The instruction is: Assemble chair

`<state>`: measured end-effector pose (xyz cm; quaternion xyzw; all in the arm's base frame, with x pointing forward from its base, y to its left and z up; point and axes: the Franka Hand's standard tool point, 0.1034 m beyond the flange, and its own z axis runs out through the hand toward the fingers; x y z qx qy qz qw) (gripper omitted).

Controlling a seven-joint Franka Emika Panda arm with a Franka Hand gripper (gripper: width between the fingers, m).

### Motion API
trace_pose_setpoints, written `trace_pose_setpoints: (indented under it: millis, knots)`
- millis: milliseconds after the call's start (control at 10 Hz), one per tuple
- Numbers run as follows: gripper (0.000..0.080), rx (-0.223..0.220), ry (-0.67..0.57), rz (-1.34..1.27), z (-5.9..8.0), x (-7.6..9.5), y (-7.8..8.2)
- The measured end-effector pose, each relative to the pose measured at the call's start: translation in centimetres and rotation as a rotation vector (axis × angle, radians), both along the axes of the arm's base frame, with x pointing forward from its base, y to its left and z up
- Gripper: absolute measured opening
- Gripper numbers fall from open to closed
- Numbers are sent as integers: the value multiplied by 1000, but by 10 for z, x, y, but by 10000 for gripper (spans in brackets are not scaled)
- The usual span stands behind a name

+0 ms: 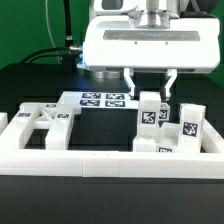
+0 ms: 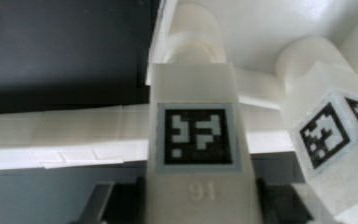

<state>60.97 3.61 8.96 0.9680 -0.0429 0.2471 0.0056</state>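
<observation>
Robotics lab, black worktop, flat marker board with printed tags, low white border wall, green backdrop behind

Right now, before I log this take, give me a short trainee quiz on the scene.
1. True or false: the pincer hangs over the cut-out panel.
2. In the exterior view, the marker board lies on which side of the upright bar? A: left. B: right.
3. Fill in: the upright bar's face carries a black-and-white ___.
Key: 1 false, it hangs over the upright bar; 2 A; 3 marker tag.
</observation>
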Motion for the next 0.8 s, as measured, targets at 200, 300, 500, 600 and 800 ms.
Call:
trace_pose_setpoints:
  millis: [200, 300, 500, 600, 800]
  knots:
    - [336, -4, -12, 4, -1, 1, 1]
    - [473, -4, -12, 4, -1, 1, 1]
    - [605, -4, -11, 4, -1, 1, 1]
    - [605, 1, 8, -2, 1, 1, -3]
    - [647, 4, 17, -7, 9, 6, -12]
